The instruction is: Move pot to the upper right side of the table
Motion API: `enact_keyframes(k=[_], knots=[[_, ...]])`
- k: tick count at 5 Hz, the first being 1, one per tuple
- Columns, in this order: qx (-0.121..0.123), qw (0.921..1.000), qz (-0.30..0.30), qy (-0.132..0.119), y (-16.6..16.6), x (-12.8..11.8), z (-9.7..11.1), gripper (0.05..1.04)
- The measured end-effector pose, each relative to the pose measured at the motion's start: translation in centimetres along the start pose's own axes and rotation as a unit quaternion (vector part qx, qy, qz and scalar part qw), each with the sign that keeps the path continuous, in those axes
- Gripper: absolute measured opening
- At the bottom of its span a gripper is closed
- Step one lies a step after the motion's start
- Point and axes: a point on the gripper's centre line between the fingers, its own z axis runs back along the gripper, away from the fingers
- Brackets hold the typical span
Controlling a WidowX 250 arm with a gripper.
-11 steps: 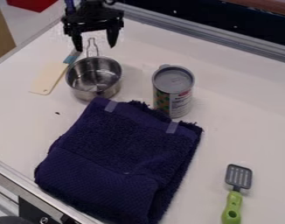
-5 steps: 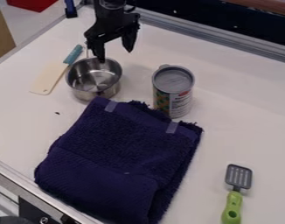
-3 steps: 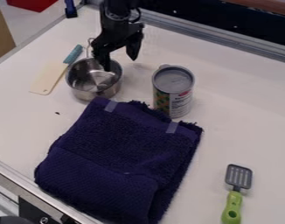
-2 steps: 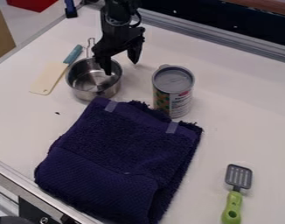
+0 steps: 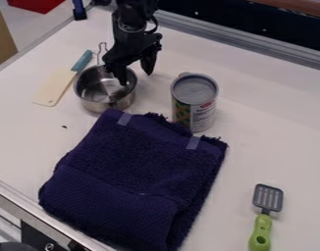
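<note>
Tool (image 5: 136,78) spreads open over the far right rim of the metal pot (image 5: 97,105) in the camera view, one finger inside it, the other outside. Compared with the earliest frame, it has swung right and come down from beside the handle, while the pot has stayed put on the tabletop (image 5: 274,127). Right of the tool stands a can (image 5: 194,105); left, beyond the pot, lies a cream scraper (image 5: 54,89); below, a folded navy towel (image 5: 143,166).
</note>
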Motion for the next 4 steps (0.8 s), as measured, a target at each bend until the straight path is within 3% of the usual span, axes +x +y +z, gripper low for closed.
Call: enact_keyframes(k=[2, 3, 4], knots=[[-0.005, 0.9999, 0.009, -0.005, -0.02, 0.25, -0.07, 0.209], [-0.004, 0.9999, 0.011, -0.012, 0.23, 0.70, -0.12, 0.086], [0.007, 0.9999, 0.007, -0.009, 0.74, 1.08, -0.02, 0.069]])
